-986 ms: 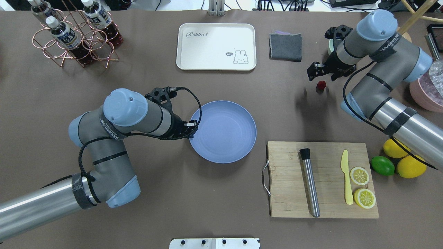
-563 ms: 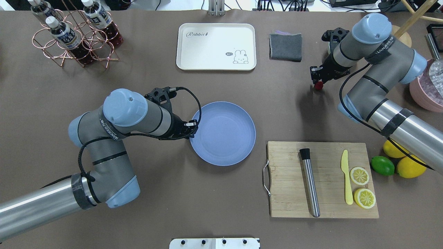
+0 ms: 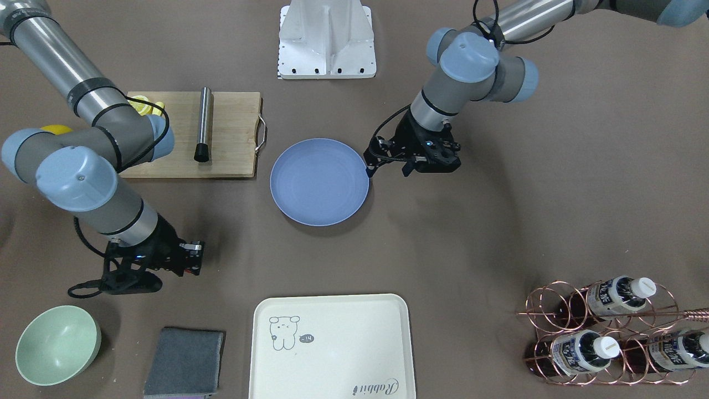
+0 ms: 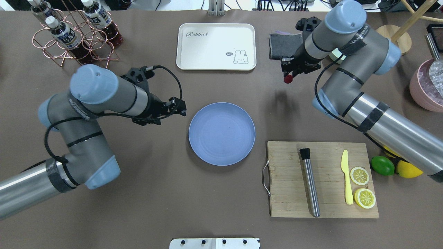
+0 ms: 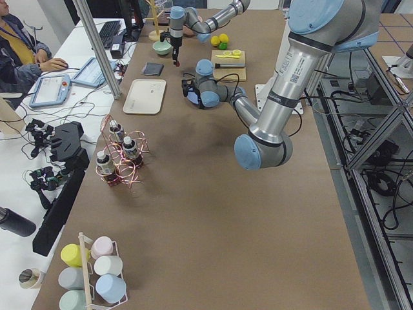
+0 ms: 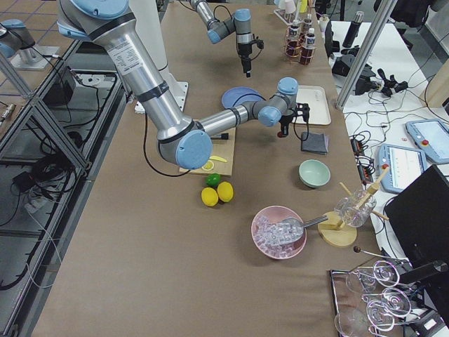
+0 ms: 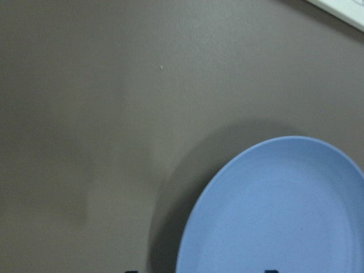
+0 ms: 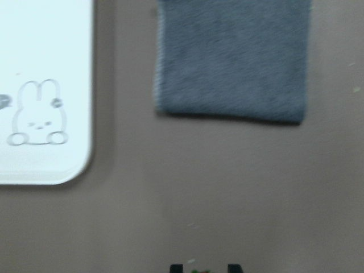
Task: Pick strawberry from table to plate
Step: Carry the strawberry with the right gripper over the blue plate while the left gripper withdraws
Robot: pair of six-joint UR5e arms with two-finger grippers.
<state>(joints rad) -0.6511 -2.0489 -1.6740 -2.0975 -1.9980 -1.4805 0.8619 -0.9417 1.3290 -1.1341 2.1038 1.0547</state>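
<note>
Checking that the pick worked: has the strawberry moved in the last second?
Yes. The strawberry, held in the right gripper, has moved left in the overhead view. It was right of the grey cloth and now sits just below the cloth's middle.

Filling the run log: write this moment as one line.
phase: carry | right hand: shut on strawberry, above table, short of plate | left hand: open, beside plate | plate: empty

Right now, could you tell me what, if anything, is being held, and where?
The right hand grips the strawberry by its top; the left hand holds nothing.
</note>
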